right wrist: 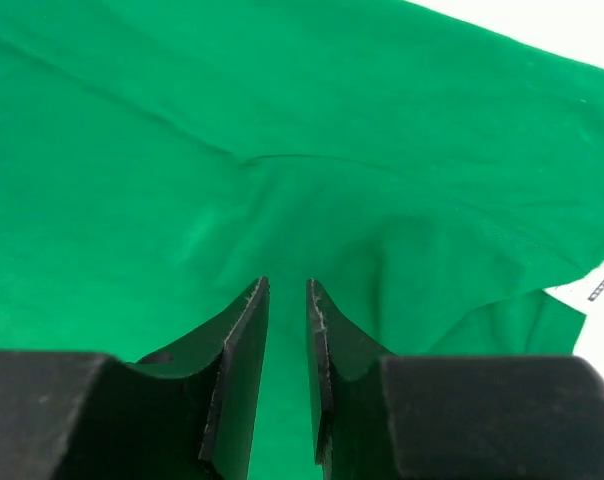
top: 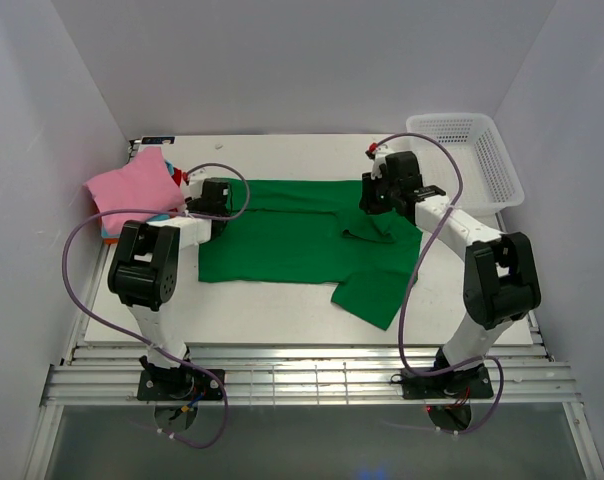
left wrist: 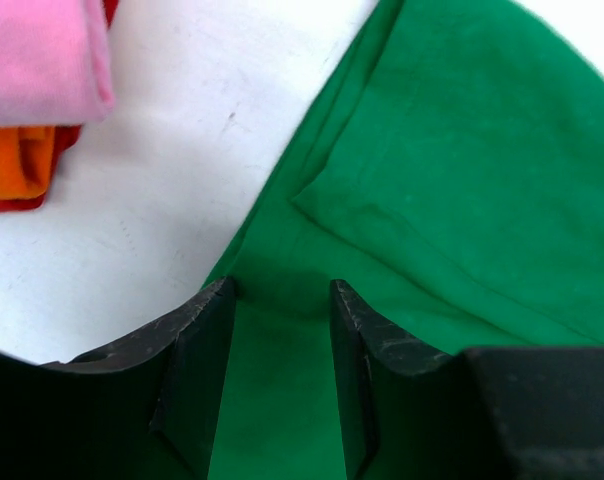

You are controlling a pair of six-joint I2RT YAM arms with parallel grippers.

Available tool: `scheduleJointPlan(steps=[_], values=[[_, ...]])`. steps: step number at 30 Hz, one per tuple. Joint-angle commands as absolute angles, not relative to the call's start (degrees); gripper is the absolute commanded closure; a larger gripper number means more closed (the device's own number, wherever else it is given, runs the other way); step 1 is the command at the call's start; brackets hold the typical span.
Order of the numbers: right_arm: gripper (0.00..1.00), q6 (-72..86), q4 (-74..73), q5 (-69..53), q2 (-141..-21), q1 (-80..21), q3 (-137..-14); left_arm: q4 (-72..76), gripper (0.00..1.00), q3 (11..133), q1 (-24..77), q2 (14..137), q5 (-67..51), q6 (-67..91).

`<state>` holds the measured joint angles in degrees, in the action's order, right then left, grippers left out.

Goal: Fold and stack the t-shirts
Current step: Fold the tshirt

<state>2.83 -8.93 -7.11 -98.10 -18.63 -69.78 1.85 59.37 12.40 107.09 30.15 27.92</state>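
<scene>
The left gripper (left wrist: 282,290) sits low over the left edge of the green shirt (top: 282,245), its 2 fingers apart with cloth showing between them. The right gripper (right wrist: 287,285) hovers part open above a raised fold of that shirt, which lies spread across the middle of the table (top: 282,315). At far left a folded pink shirt (top: 132,185) rests on an orange shirt (left wrist: 22,165).

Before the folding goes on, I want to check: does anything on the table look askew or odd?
Yes. The green t-shirt lies unevenly: wrinkled at the right gripper, one sleeve slanting toward the near edge. The pink t-shirt tops its stack crookedly.
</scene>
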Motion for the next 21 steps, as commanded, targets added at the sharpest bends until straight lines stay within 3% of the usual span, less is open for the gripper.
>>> scheduleJointPlan(steps=[1,10,21], values=[[0.72,2.5,-6.3,-5.9,-93.5,-20.0,-68.9,7.6,0.47,59.5,11.9,106.3,27.0,26.5],[0.72,2.0,-7.0,-6.3,-96.1,-21.4,-71.1,11.4,0.48,58.9,11.8,105.9,26.1,25.9],[0.73,2.8,-10.1,-9.4,-113.3,-24.0,-86.8,14.1,0.49,59.1,10.5,106.7,26.8,24.8]])
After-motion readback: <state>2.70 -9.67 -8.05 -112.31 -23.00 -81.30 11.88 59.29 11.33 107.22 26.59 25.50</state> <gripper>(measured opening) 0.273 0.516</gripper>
